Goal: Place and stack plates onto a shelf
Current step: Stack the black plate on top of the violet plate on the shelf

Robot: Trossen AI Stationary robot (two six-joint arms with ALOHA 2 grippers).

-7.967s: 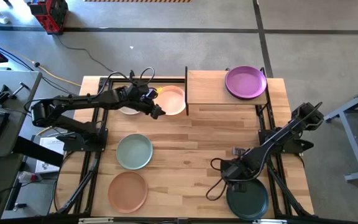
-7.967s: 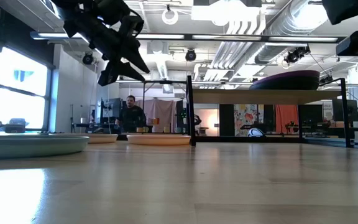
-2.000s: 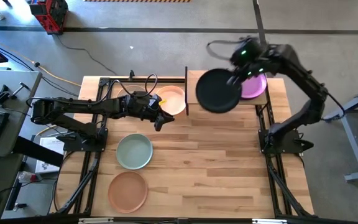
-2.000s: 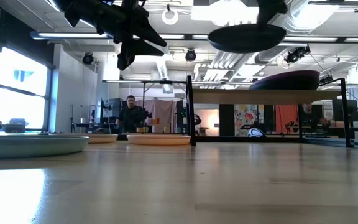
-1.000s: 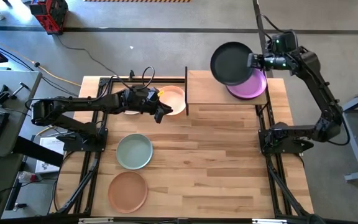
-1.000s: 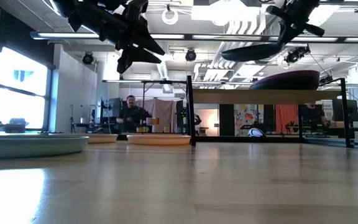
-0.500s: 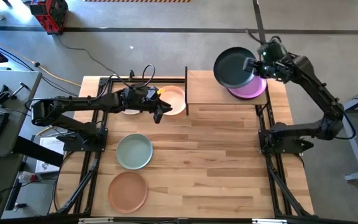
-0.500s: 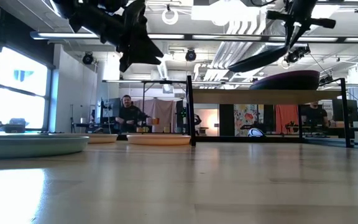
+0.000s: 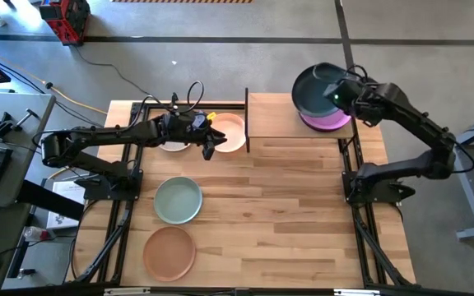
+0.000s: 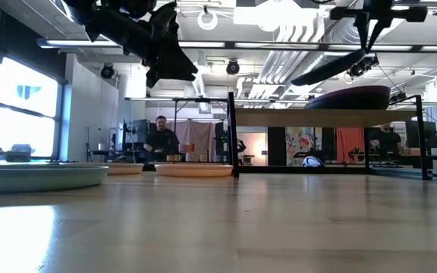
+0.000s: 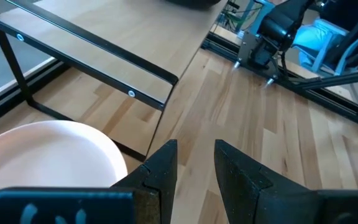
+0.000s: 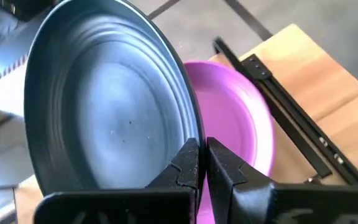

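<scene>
Over the shelf (image 9: 280,115), right end effector (image 12: 201,163) pinches tilted dark plate (image 12: 104,106), seemingly above purple plate (image 12: 235,118)

Both arms are matte black, jointed tube sections on black bases bolted to black frame rails. Loose black cables loop off the left arm (image 9: 105,136) near its wrist, with a small yellow bit there. The right arm (image 9: 410,123) has a green light glowing. Fingers (image 11: 160,177) are chunky, dark, flat-faced.

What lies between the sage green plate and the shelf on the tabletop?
Nothing: bare tabletop separates the sage green plate from the shelf, as the high view shows.
</scene>
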